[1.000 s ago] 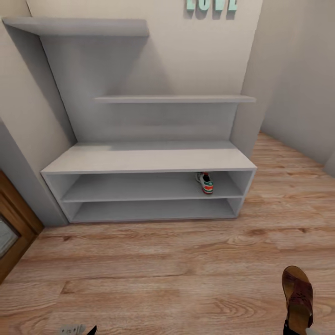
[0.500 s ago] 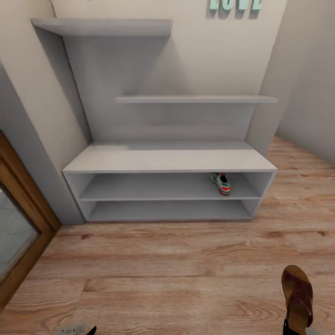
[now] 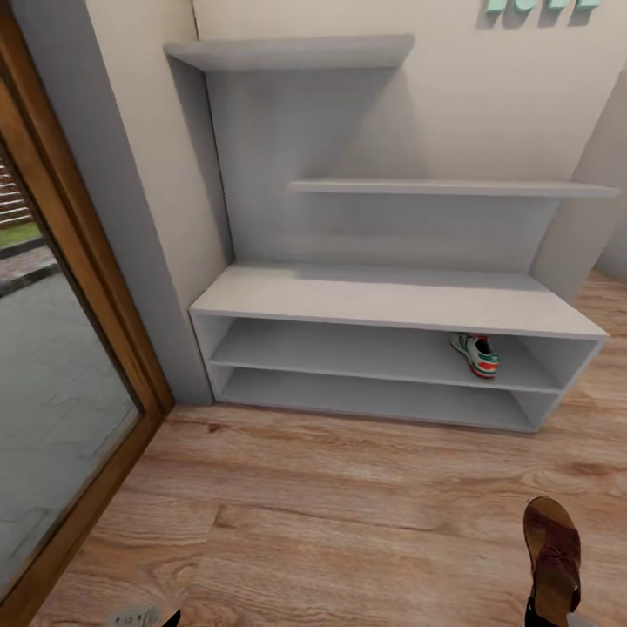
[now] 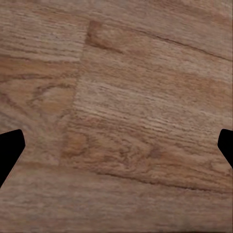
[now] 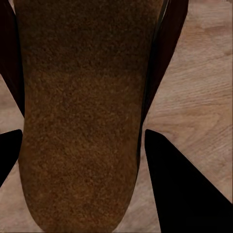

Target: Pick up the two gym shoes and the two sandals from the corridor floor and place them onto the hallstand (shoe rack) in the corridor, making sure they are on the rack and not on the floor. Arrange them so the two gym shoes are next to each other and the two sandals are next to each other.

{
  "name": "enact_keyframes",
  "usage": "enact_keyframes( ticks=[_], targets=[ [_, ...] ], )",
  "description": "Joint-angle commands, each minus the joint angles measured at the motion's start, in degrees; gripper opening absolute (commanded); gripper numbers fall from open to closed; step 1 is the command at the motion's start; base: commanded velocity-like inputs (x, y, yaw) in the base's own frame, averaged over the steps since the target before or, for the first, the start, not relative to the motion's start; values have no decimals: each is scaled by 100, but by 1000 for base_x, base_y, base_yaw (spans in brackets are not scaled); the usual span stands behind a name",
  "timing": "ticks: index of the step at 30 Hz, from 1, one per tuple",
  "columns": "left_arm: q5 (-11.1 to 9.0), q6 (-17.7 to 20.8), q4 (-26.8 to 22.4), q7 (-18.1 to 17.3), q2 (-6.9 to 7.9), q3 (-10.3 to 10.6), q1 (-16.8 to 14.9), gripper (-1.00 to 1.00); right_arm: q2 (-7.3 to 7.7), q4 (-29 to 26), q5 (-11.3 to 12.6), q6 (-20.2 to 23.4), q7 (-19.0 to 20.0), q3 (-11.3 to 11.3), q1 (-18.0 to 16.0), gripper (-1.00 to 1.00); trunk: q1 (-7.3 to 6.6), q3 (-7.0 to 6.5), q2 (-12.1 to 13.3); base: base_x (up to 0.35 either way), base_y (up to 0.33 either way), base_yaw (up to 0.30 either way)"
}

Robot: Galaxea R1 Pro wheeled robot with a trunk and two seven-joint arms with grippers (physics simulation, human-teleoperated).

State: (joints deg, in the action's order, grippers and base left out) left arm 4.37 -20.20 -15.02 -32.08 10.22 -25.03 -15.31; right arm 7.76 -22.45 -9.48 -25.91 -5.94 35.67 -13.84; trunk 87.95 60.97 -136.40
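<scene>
Shoe rack (image 3: 383,300): white, against the far wall; low bench with two open shelf levels, back panel with two floating shelves above.
Gym shoe (image 3: 475,354): one, on the upper open shelf level, toward the right end.
Sandal (image 3: 552,557): dark brown, tan footbed, at the near right, above the floor; sole seen close in the right wrist view (image 5: 82,121).
Right gripper (image 5: 82,160): closed around the sandal, dark fingers (image 5: 184,189) on either side of the sole.
Left gripper (image 4: 116,145): spread wide, nothing between the fingers, plank floor (image 4: 126,111) beneath.
Floor (image 3: 348,505): light brown wood planks between robot and rack.
Surroundings: wood-framed glass door (image 3: 61,366) at left, just beside the rack's left end; teal letters (image 3: 540,4) high on the wall; side wall near the rack's right end.
</scene>
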Motion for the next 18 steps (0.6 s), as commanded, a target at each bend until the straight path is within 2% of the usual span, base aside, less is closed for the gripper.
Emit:
enact_keyframes(
  ticks=[1,7,13,18],
  targets=[
    [47,-21,8,-22,-2,-46,-7,100,-2,4,-45,-19,-18,28,-4,-100,-1,4,-2,0,19,249],
    [12,-52,-3,-44,12,-79,27,100,-31,-43,-68,15,-50,-4,-38,-100,-1,4,-2,0,5,77],
    [-1,-89,-1,111,-5,-99,155,100,107,44,-53,-119,35,183,160,-100,-1,4,-2,0,0,0],
    [2,-132,14,175,-12,-85,187,100,45,51,-54,-272,22,261,211,-100,-1,4,-2,0,0,0]
  ],
)
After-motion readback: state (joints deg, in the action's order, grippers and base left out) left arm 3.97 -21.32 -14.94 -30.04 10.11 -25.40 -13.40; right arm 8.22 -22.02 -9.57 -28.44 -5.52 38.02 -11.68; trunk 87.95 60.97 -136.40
